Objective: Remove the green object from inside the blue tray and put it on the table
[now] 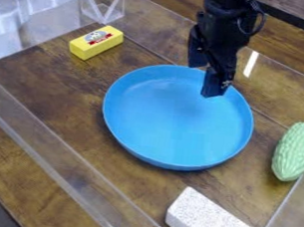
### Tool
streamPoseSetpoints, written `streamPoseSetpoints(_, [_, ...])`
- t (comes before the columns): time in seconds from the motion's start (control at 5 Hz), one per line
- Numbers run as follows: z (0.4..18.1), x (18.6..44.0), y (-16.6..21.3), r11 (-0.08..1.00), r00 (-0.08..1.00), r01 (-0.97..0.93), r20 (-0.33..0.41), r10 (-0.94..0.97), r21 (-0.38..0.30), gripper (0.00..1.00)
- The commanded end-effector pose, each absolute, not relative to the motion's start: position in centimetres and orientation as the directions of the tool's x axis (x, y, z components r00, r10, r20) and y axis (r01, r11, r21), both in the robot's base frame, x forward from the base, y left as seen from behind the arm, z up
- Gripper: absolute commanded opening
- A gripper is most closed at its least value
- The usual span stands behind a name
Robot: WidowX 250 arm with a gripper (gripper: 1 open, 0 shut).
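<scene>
On the right of the dark wooden table (57, 95), well apart from the round blue tray (177, 128), you have the light green object (295, 152) lying directly on the planks. Your gripper (211, 79) hangs over the tray's far side, its fingers spread and holding nothing, though the dark tips seem a little hard to make out. A white speckled block (210, 220) sits near right, and a yellow box (95, 43) lies far left.
</scene>
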State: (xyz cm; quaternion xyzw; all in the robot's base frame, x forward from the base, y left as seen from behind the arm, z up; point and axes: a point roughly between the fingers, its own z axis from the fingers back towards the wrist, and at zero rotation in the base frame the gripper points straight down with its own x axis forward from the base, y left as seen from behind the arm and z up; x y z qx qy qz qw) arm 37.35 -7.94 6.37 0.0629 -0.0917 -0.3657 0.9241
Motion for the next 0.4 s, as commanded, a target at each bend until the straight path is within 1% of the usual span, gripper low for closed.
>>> streamPoseSetpoints(0.0, [8.48,38.44,-8.32,0.707,0.685,0.67,0.18,-0.706,0.224,1.0])
streamPoseSetpoints(0.2, [8.81,38.73,-7.99,0.705,0.682,0.669,0.182,-0.708,0.236,1.0])
